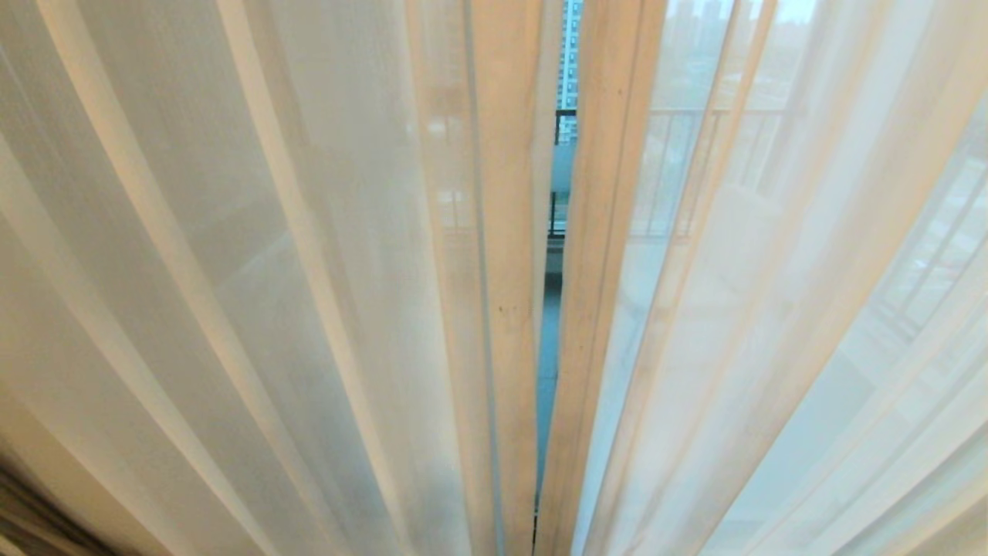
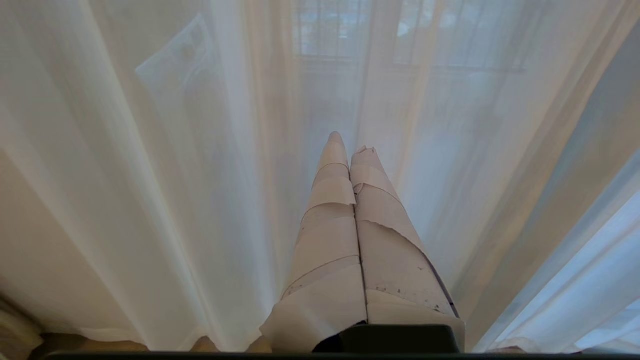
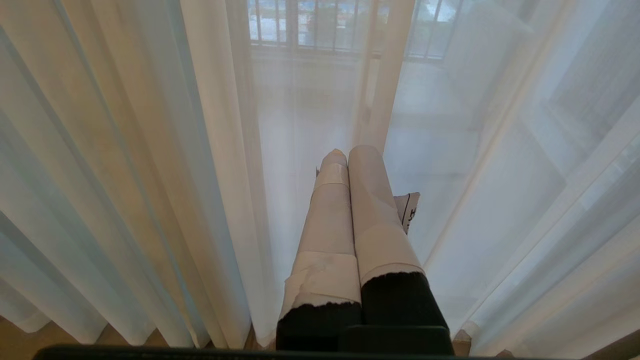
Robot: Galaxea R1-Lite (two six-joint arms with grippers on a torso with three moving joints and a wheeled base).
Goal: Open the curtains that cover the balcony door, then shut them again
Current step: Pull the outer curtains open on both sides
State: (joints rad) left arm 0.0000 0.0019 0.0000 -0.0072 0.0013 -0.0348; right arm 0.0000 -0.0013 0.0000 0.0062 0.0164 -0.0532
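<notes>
Curtains [image 1: 309, 270] drawn, thin gap at 12 o'clock. Left gripper [image 2: 348, 142] & right gripper [image 3: 348, 152]: fingers pressed together, empty, prob. just short of fabric. Enter gap, sweep outward.

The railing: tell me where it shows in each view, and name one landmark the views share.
Head view: the railing shows dimly through the right sheer, upper right of centre, and in the slit between the sheers.
Left wrist view: faint bars behind the sheer, beyond the left gripper.
Right wrist view: bars beyond the right gripper.
Shared landmark: the sheers.
</notes>
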